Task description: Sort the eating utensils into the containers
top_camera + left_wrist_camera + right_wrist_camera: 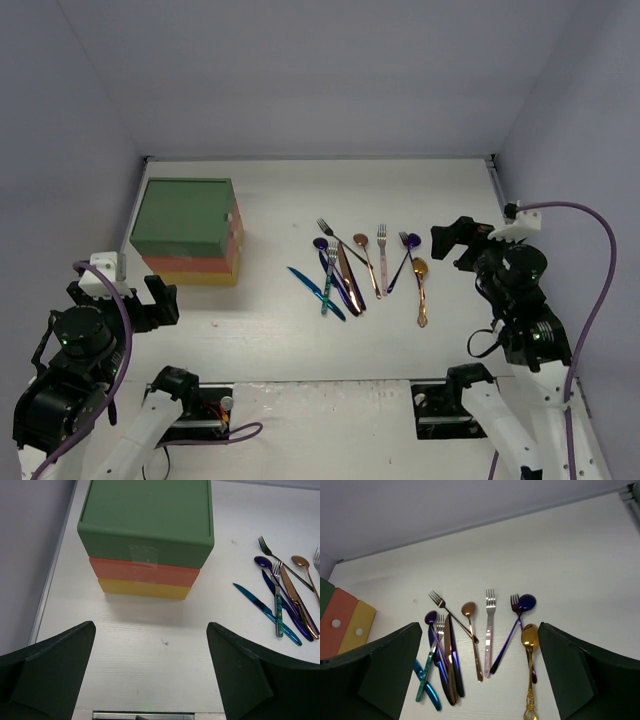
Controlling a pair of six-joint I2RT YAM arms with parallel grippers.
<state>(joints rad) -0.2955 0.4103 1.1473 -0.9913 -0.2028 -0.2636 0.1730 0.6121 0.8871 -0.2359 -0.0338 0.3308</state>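
Note:
Several shiny utensils (pixel 365 270) lie in a loose row at mid table: a blue knife (pixel 314 291), copper spoon (pixel 368 262), pink fork (pixel 382 255), purple spoon (pixel 406 258) and gold spoon (pixel 421 288). The right wrist view shows them (pixel 480 640) below and between my fingers. The stacked drawer unit (pixel 188 230), green over orange-red over yellow, stands at the left, all drawers shut; it also shows in the left wrist view (pixel 147 535). My left gripper (pixel 128 292) is open and empty, near of the unit. My right gripper (pixel 462 240) is open and empty, right of the utensils.
Grey walls enclose the white table (pixel 300 340) at back and sides. A metal rail (pixel 495 185) runs along the right edge. Both arm bases (pixel 190 400) sit at the near edge with cables.

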